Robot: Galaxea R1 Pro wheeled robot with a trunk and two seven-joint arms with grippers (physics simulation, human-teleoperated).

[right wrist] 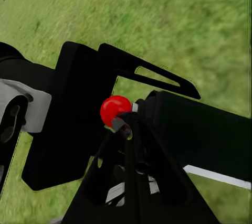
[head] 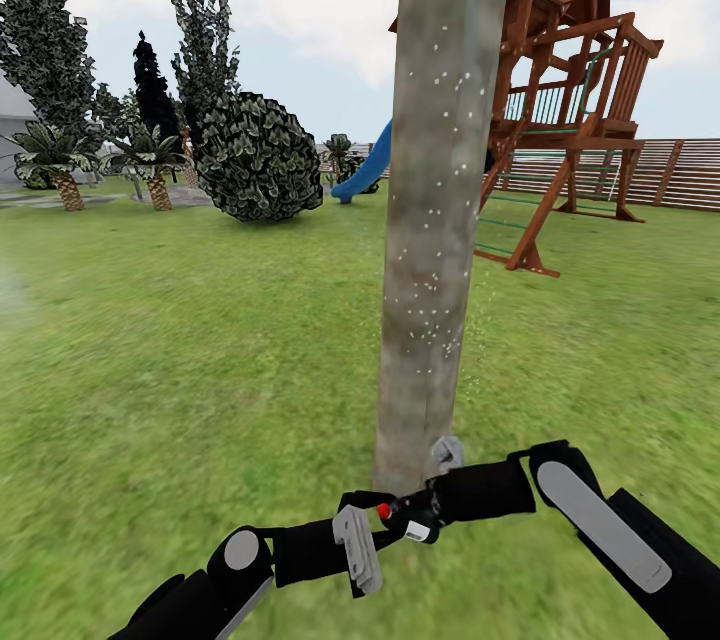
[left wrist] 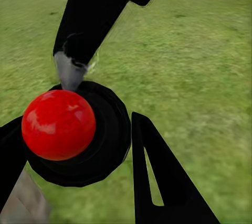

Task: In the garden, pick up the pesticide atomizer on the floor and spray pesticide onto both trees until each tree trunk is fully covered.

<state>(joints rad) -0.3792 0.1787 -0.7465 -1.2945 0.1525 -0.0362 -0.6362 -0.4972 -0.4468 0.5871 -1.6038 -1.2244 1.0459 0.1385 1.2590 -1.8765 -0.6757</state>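
Note:
A thick grey-brown tree trunk [head: 440, 170] rises straight ahead, with its foot just beyond my grippers. Tiny white pesticide specks [head: 440, 80] dot the bark from chest height upward, and a few drift beside it. My right gripper [head: 425, 512] [right wrist: 126, 135] is shut on the pesticide atomizer [head: 405, 518] [right wrist: 194, 129], a dark bottle with a pale stripe and a red knob on its head. My left gripper [head: 372, 510] [left wrist: 73, 121] is open, its fingers [left wrist: 157, 182] flanking the atomizer [left wrist: 100, 145] head.
A wooden playhouse [head: 570, 100] with a blue slide [head: 365, 165] stands behind the trunk to the right, in front of a slatted fence [head: 680, 170]. A round dark bush [head: 258, 160] and short palms [head: 65, 170] sit far left. Lawn lies all around.

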